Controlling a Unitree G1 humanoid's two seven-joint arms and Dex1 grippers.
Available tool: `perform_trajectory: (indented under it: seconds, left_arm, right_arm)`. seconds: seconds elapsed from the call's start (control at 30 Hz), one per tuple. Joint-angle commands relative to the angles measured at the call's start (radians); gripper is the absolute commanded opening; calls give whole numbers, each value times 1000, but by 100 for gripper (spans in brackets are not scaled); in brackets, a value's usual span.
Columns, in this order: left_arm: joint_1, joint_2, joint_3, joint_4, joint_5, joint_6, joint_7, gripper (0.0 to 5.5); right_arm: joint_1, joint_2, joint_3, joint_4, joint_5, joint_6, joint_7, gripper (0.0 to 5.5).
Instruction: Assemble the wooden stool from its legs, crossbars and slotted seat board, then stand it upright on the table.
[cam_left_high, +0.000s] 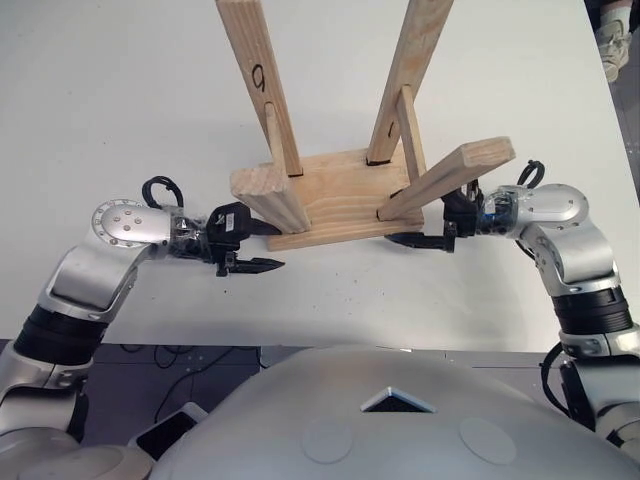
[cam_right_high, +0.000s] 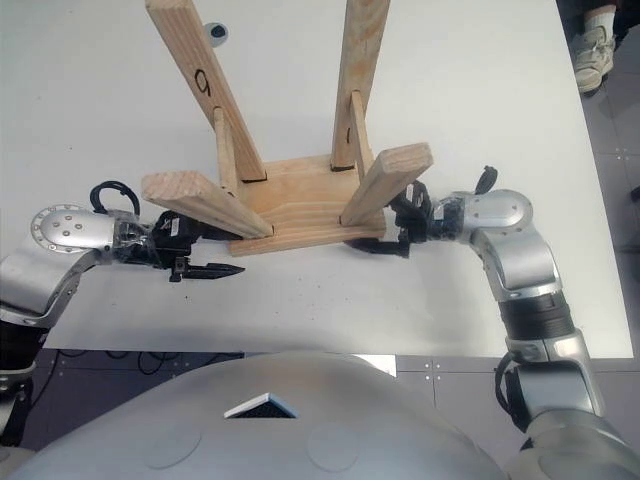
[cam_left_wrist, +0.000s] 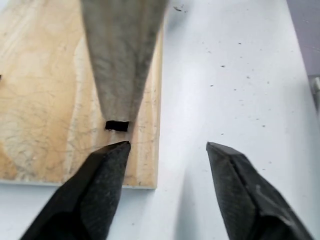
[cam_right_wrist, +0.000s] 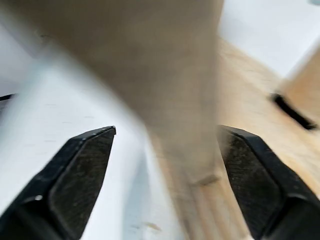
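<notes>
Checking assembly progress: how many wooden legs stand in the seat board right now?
4. On the flat pale wooden seat board: far-left leg and far-right leg rising at the back, near-left leg and near-right leg leaning toward the robot. None seems hidden.

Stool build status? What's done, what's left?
Done: four legs stand in the slotted seat board, which lies upside down on the table. In hand: nothing gripped; the open left hand straddles the board's near edge, the open right hand brackets the near right leg. Left: grip, flip and stand it upright. Slats beside the far legs may be crossbars; fit unclear.
</notes>
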Motion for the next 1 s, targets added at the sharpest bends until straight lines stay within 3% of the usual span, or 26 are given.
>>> perform_trajectory:
  seconds: [0.03, 0.27, 0.6, 0.8, 1.0]
  left_arm:
    - [53, 4, 33, 58, 29, -6, 35, 306]
    - [69, -21, 116, 75, -25, -64, 13, 306]
    - [8, -153, 177, 29, -151, -142, -1, 306]
    - [20, -152, 192, 4, -175, -131, -6, 306]
    - [13, -155, 195, -9, -191, -108, -12, 210]
  right_arm:
    - [11, -22, -9, -62, 54, 28, 26, 438]
    - [-23, -24, -26, 16, 3, -51, 6, 459]
    - [-38, -31, -54, 14, 37, -45, 22, 459]
    - [-60, -24, -63, 9, 59, -25, 35, 367]
    - [-57, -32, -65, -9, 81, 2, 52, 255]
